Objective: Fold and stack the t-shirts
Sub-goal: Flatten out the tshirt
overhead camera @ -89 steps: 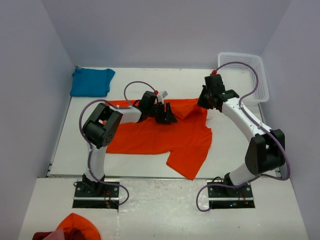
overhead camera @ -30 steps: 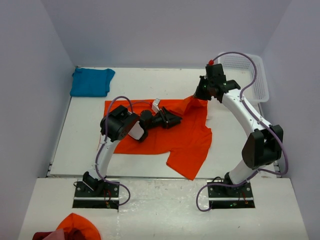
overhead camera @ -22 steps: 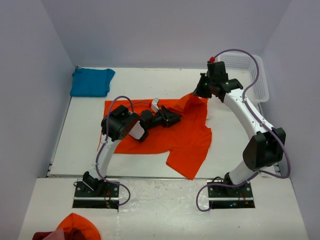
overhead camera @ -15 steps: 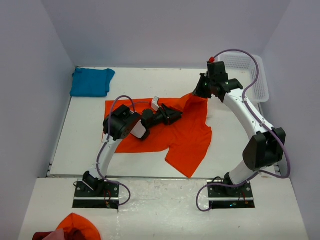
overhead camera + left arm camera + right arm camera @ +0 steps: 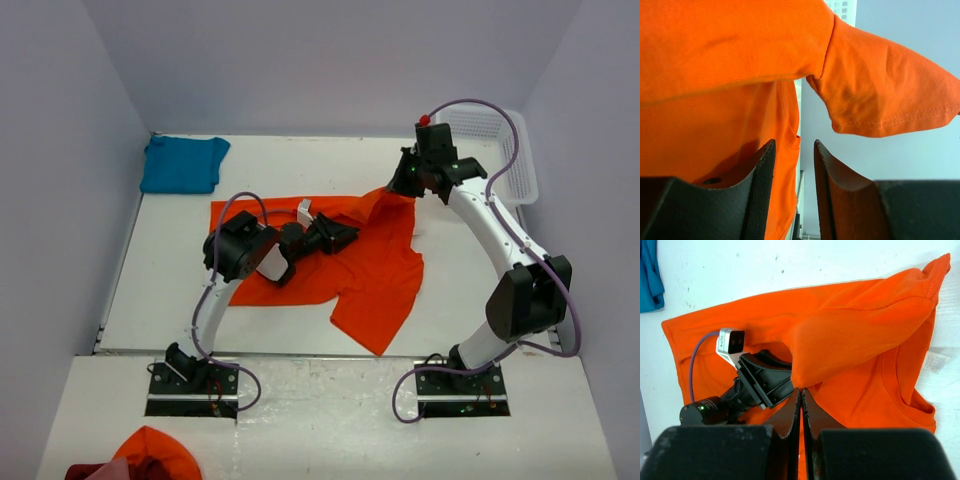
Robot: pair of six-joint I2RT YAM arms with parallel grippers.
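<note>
Shut right claw pinching raised fold of orange t-shirt; left claw narrowly spread, orange cloth just ahead and above; teal t-shirt well behind left claw, on worktop

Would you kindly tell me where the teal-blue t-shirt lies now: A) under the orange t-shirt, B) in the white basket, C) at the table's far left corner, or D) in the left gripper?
C: the teal-blue t-shirt lies alone at the far left corner of the table, well apart from the orange t-shirt.
</note>
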